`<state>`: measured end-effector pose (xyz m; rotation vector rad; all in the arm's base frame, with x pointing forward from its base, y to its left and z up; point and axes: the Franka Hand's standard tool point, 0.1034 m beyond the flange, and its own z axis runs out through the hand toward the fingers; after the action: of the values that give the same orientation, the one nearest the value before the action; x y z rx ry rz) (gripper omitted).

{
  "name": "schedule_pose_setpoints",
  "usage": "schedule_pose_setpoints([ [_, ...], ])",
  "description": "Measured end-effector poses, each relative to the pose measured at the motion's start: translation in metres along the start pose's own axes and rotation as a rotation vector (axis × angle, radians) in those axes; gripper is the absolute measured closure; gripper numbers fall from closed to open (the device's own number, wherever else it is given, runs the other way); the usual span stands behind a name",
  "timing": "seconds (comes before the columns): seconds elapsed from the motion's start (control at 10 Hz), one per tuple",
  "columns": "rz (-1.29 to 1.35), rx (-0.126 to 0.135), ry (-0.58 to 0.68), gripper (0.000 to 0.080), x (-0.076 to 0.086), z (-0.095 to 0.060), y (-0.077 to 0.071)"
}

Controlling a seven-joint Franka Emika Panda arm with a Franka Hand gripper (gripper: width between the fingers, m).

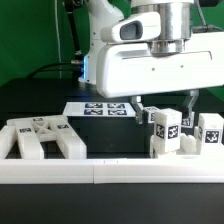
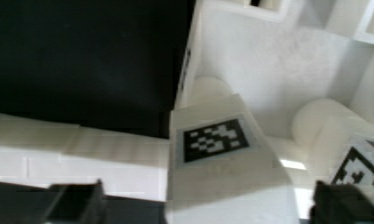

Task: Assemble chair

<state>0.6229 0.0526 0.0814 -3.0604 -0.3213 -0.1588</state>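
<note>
Exterior view, item list.

1. Gripper [image 1: 165,110]: hangs from the white arm [image 1: 150,60], pointing down. Jaws spread, one on each side of a chair part. A narrow gap shows on at least one side, and no pinch can be made out.
2. Tagged chair block [image 1: 166,128]: upright white piece with black-and-white tags, standing between the jaws, its top above the ends of the fingertips.
3. Second chair block [image 1: 210,132]: tagged, upright, just outside the jaw on the exterior view's right. Whether it touches the first block cannot be told.
4. Chair slabs [image 1: 40,135]: cluster of flat white tagged parts, well apart from the jaws, out beyond the jaw on the exterior view's left.
5. Marker board [image 1: 105,108]: flat on the black table [image 1: 40,100], behind the jaws and towards the slabs.
6. Border rail [image 1: 110,172]: long plain white strip, in front of the jaws.

Wrist view, same moment.

7. Gripper [image 2: 219,205]: dark fingertips [image 2: 68,200] sit wide apart at the frame edge.
8. Tagged chair block [image 2: 214,120]: white face with one square tag, lying between the fingertips; contact not discernible.
9. Second chair block [image 2: 335,125]: white, blurred, close beside the far jaw.
</note>
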Motion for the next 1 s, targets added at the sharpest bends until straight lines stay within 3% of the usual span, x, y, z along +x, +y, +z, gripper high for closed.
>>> schedule_pose_setpoints([
  [0.2, 0.029, 0.001, 0.0, 0.0511, -0.0001, 0.0002, -0.0002],
  [0.4, 0.07, 0.004, 0.0, 0.051, -0.0002, 0.0003, -0.0007],
  [1.0, 0.766, 0.009, 0.018, 0.0509, 0.0017, 0.002, -0.0041],
])
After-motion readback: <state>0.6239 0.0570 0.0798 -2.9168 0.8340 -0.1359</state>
